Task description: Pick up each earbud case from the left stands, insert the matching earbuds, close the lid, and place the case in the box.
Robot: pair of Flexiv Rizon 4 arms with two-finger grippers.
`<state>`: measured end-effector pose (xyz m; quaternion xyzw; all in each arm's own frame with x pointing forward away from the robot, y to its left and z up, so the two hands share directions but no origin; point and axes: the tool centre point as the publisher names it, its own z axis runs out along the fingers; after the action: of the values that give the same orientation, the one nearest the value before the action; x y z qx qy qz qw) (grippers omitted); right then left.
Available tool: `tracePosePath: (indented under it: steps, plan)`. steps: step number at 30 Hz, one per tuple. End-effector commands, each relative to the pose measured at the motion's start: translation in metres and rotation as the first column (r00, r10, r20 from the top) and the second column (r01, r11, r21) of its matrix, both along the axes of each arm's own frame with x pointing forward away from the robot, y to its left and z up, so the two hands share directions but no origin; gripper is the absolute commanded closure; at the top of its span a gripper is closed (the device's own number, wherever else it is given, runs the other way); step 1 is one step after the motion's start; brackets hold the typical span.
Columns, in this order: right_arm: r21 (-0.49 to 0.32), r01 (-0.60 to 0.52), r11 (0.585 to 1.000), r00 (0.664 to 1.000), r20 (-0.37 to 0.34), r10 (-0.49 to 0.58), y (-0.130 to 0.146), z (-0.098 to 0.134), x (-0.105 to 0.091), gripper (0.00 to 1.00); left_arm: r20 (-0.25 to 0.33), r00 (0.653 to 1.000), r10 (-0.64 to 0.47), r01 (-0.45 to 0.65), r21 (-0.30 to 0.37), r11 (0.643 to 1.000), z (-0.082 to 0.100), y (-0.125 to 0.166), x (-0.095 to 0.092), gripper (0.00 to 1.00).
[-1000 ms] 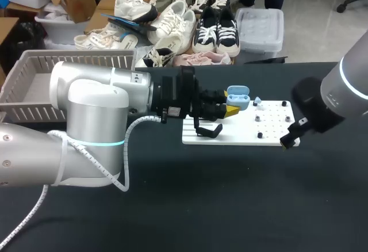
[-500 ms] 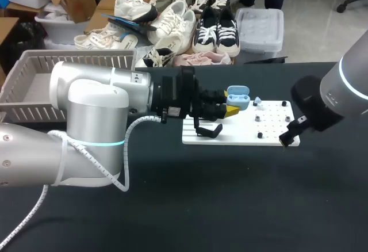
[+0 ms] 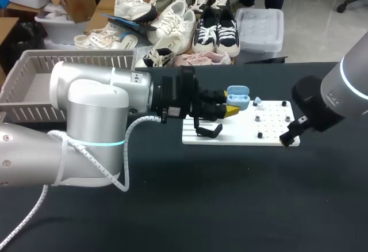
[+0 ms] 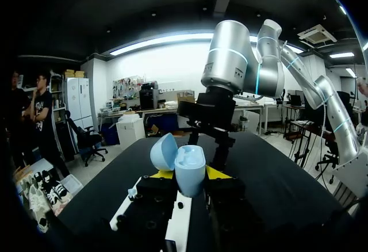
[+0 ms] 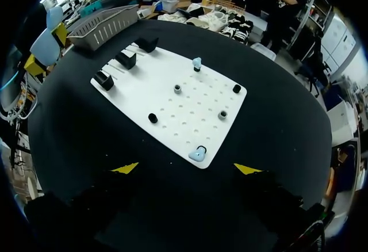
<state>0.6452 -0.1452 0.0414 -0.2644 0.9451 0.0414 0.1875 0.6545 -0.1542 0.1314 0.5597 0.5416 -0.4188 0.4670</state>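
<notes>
My left gripper (image 3: 233, 106) is shut on a light blue earbud case (image 3: 237, 98), held above the white board (image 3: 241, 132) with its lid open. In the left wrist view the case (image 4: 190, 165) stands upright between the yellow tips, the lid (image 4: 163, 151) tipped to one side. My right gripper (image 5: 186, 168) is open above the board's near right corner (image 3: 292, 139). One blue earbud (image 5: 198, 154) lies on the board's edge just ahead of it. A second blue earbud (image 5: 197, 64) sits at the far edge (image 3: 257, 100).
Three black stands (image 5: 104, 81) line the board's left side, and several small black pegs (image 5: 178, 88) dot its holes. A grey basket (image 3: 31, 85) sits at the table's far left. The dark tabletop (image 3: 241, 194) lies bare in front of the board.
My right gripper has edged slightly over the board's right corner. The left arm and the case have not moved.
</notes>
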Motion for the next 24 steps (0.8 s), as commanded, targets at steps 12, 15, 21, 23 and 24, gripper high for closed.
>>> tracePosePath:
  steps: [12, 15, 21, 23, 24]
  plan:
    - [-0.28, 0.238, 0.93, 0.959, 0.218, -0.18, -0.0047, -0.0012, -0.0028, 0.0, 0.003, 1.0, 0.008, -0.008, -0.001, 1.0, -0.0007, -0.0012, -0.0011, 1.0]
    - [-0.317, 0.25, 0.915, 0.954, 0.242, -0.177, -0.0038, 0.0002, -0.0031, 0.0, 0.003, 1.0, 0.008, -0.008, -0.001, 1.0, -0.0007, -0.0012, -0.0011, 1.0]
    - [-0.39, 0.264, 0.882, 0.948, 0.273, -0.163, -0.0009, 0.0034, -0.0038, 0.0, 0.003, 1.0, 0.008, -0.008, -0.001, 1.0, -0.0007, -0.0012, -0.0011, 1.0]
    - [-0.402, 0.267, 0.876, 0.947, 0.277, -0.162, -0.0007, 0.0036, -0.0044, 0.0, 0.003, 1.0, 0.008, -0.008, -0.001, 1.0, -0.0007, -0.0012, -0.0011, 1.0]
    - [-0.417, 0.273, 0.867, 0.946, 0.278, -0.165, -0.0005, 0.0038, -0.0048, 0.0, 0.003, 1.0, 0.008, -0.008, -0.001, 1.0, -0.0007, -0.0012, -0.0011, 1.0]
